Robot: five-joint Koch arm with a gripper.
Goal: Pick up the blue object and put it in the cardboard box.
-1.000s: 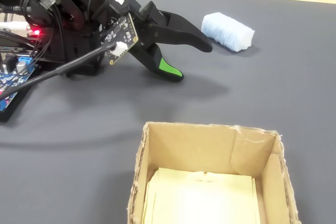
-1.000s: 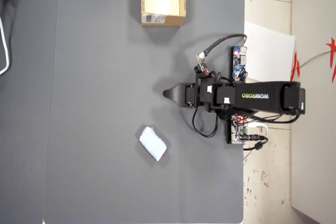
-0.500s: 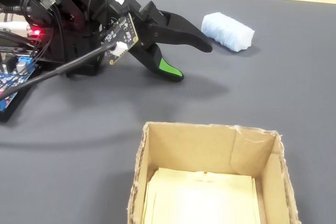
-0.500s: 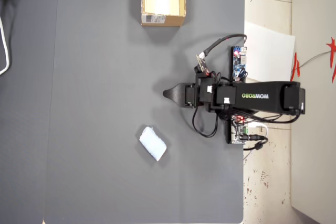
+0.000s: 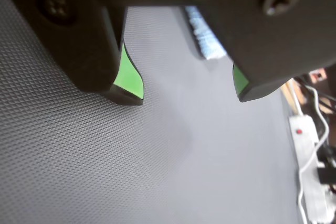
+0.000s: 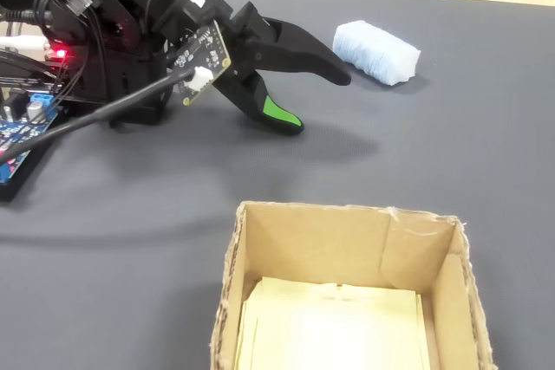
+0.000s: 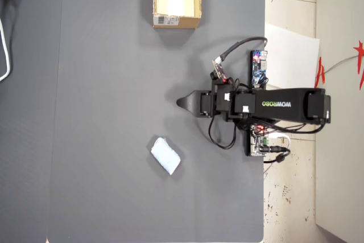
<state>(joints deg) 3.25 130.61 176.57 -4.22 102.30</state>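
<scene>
Gripper is hovering left of centre in the fixed view, jaws parted, nothing between them. Blue object is lying on the grey mat at upper right, apart from it. Cardboard box is sitting empty at bottom centre.

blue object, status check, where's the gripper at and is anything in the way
Gripper open, empty, low over the mat. Blue object lying on the mat, untouched, apart from the jaws. Cardboard box empty of it. Nothing between gripper and object.
</scene>
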